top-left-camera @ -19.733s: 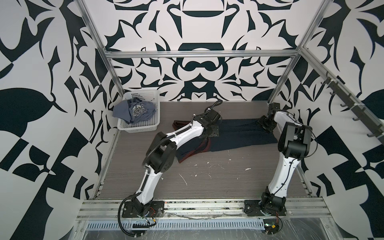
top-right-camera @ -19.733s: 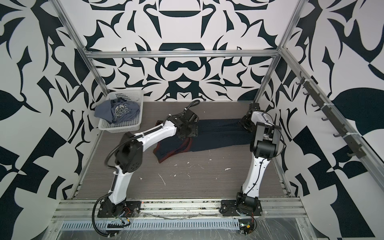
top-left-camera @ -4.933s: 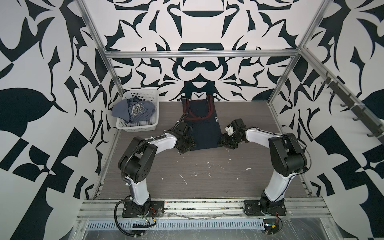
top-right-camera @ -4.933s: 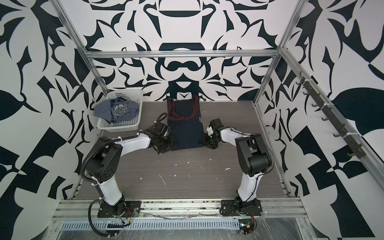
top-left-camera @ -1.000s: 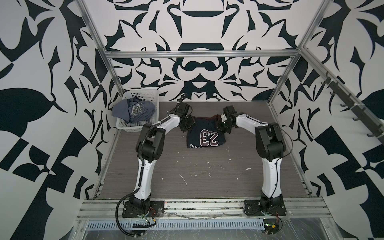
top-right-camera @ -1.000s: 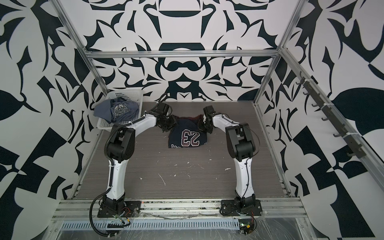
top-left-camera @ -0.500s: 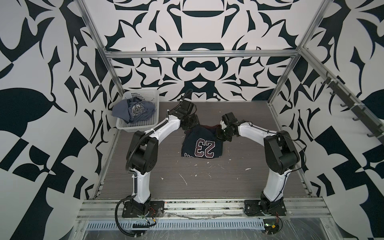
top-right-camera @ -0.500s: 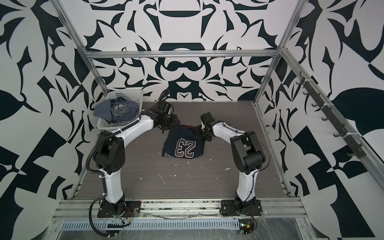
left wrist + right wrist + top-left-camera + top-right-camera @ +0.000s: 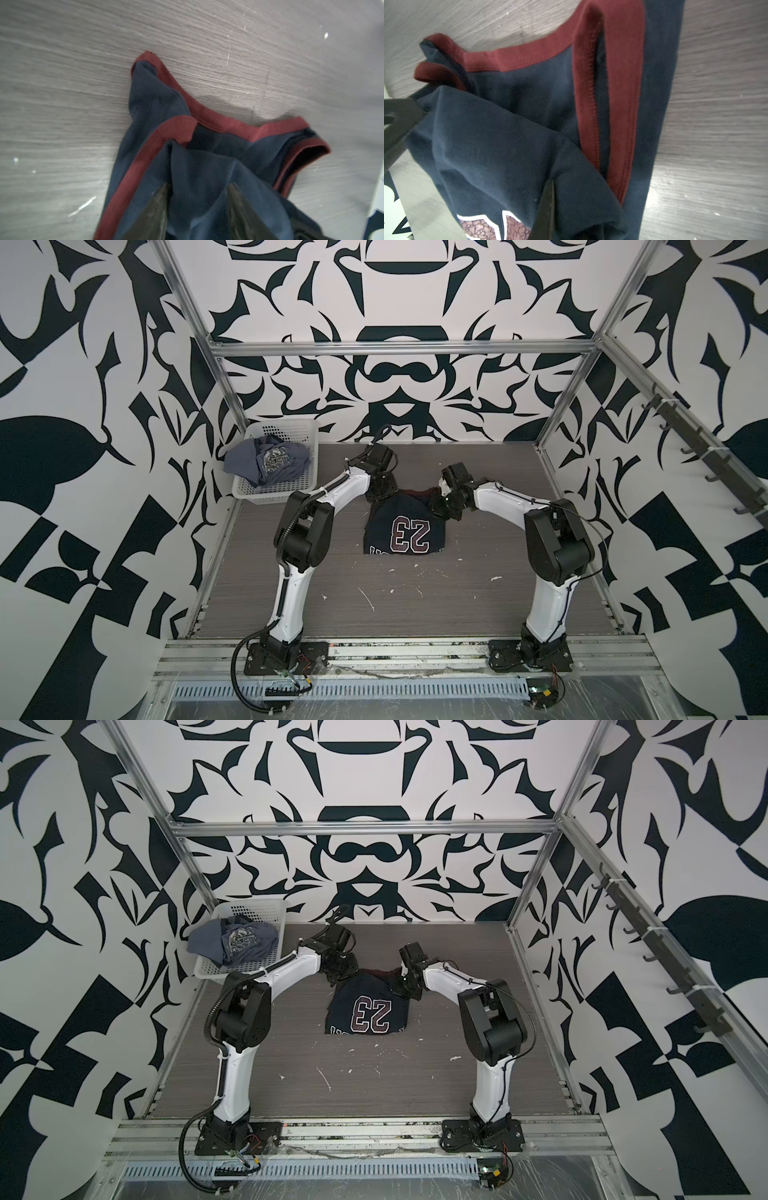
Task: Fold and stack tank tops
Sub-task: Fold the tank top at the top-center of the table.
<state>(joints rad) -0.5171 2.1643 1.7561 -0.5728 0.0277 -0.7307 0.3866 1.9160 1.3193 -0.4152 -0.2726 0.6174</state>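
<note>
The right gripper (image 9: 442,508) is pinched closed on a corner of the navy tank top (image 9: 405,531), on the side away from the basket (image 9: 274,497). The left gripper (image 9: 379,494) sits at the corner nearer the basket. In both top views the navy tank top lies folded over on the table (image 9: 415,605), "23" facing up, well apart from the basket. The grey tank top (image 9: 270,458) is heaped in the basket and hangs over its rim. That overhang is a later risk: a tug on the heap could drag or tip the light-looking basket.

In the left wrist view, the left gripper (image 9: 199,185) has its fingers (image 9: 155,212) partly apart with a ridge of navy cloth between them. I cannot tell whether they clamp it. If this side slips while the other pulls, the fold would likely skew away from the basket.

In the right wrist view, the right gripper (image 9: 551,184) seems to hold only the top flap. The maroon trim (image 9: 623,83) and lower layers lie loose beneath it. Dragging could shift those layers, so straps poke out or the fold opens.
</note>
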